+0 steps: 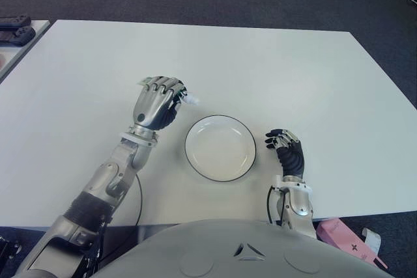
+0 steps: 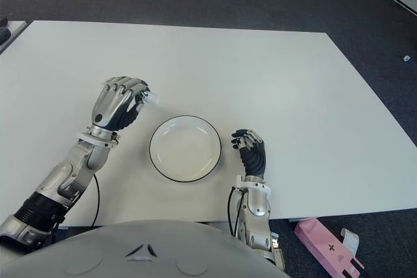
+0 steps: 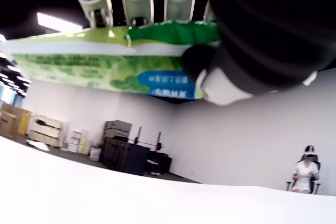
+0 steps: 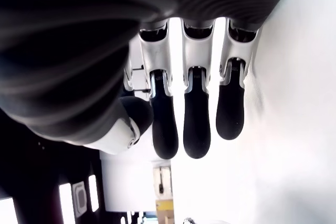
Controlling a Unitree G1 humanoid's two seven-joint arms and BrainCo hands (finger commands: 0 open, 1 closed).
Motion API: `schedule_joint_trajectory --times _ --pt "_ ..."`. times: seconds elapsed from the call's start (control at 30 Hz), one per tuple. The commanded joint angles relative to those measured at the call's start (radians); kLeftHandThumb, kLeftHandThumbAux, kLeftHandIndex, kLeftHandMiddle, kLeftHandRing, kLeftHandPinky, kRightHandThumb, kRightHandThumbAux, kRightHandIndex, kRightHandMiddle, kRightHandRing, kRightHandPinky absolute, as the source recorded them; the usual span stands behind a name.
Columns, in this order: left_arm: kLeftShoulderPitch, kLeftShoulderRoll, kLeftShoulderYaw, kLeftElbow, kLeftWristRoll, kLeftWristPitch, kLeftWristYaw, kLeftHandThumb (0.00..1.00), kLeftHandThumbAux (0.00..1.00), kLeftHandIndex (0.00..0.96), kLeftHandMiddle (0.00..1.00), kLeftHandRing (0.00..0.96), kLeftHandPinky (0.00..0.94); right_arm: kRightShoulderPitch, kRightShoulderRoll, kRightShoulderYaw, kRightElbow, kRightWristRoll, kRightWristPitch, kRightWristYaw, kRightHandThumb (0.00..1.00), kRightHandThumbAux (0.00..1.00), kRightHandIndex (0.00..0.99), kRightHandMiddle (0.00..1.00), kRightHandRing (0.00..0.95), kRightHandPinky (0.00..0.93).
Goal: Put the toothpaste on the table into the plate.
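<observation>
Your left hand (image 1: 158, 101) grips the toothpaste (image 3: 113, 61) (green tube, blue label, white cap), left of plate (image 1: 220, 147), above mid-bench; right hand (image 1: 287, 149) relaxed, empty.

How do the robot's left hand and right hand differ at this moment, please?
The left hand is closed around the green-and-white toothpaste tube, on the left of the black-rimmed white plate; the right hand holds nothing, its fingers loosely curled, on the plate's right. The left reaches farther forward. Both are silver and black.
</observation>
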Motion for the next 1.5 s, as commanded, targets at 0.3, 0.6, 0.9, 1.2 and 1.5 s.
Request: schedule_joint_trajectory --times 0.3,0.6,0.9,1.2,1.5 --pt "-0.003 0.003 -0.053 -0.021 0.034 -0.209 -0.012 0.730 0.701 0.442 0.890 0.897 0.893 0.008 0.013 0.009 -0.010 0.001 0.040 -0.009 0.712 0.727 0.429 0.495 0.510 0.511" --pt "-0.045 -0.002 -0.100 0.031 0.122 -0.317 0.024 0.730 0.700 0.443 0.889 0.899 0.902 0.014 0.014 0.011 -0.017 0.004 0.040 -0.006 0.711 0.726 0.429 0.493 0.509 0.513" --pt "-0.066 0.008 -0.153 0.055 0.154 -0.388 -0.042 0.727 0.699 0.443 0.885 0.903 0.907 0.016 0.015 0.015 -0.021 0.002 0.044 -0.008 0.711 0.726 0.429 0.494 0.509 0.511" --pt "-0.070 -0.006 -0.225 0.146 0.144 -0.430 -0.107 0.726 0.697 0.444 0.868 0.898 0.896 0.012 0.014 0.013 -0.009 0.003 0.040 -0.009 0.711 0.726 0.430 0.497 0.513 0.512" --pt "-0.070 -0.022 -0.244 0.195 0.138 -0.437 -0.150 0.728 0.697 0.444 0.865 0.896 0.895 0.008 0.014 0.012 -0.002 -0.004 0.042 -0.019 0.712 0.727 0.430 0.501 0.516 0.515"
